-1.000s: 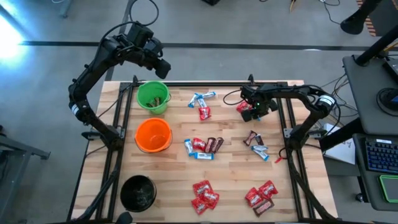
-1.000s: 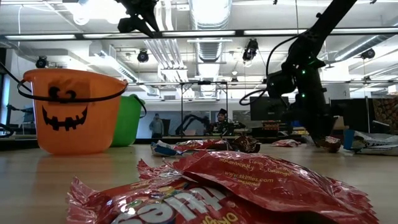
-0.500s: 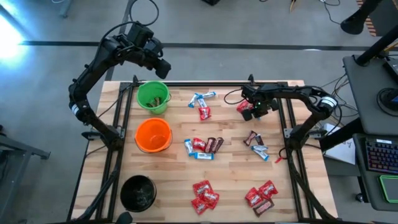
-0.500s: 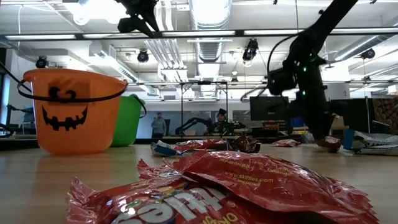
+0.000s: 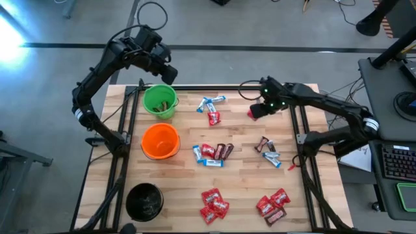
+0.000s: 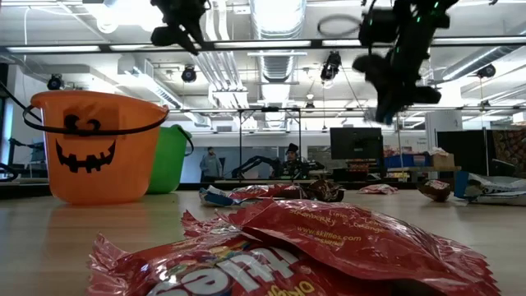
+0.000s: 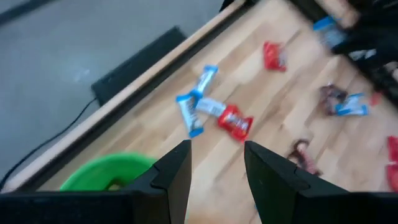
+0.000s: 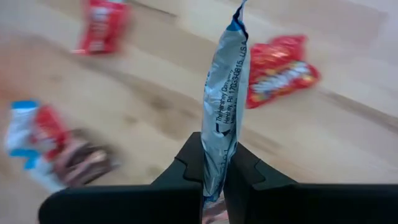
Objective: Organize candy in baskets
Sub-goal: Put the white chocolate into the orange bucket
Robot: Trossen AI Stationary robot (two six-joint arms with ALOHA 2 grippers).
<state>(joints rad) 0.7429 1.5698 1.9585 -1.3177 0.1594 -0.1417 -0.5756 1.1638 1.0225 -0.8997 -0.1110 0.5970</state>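
My right gripper pinches one blue-and-white candy, lifted above the table's far right. My left gripper waits spread near the green basket. Most candy is not yet sorted, I judge.

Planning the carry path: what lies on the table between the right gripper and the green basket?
High view: a blue-and-red candy cluster lies between the right gripper and the green basket.

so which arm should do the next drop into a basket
Right. Its end effector is shut on a blue-and-white candy, lifted above the table's far right side. The left end effector is open and holds nothing, above the green basket, so it would first have to pick something.
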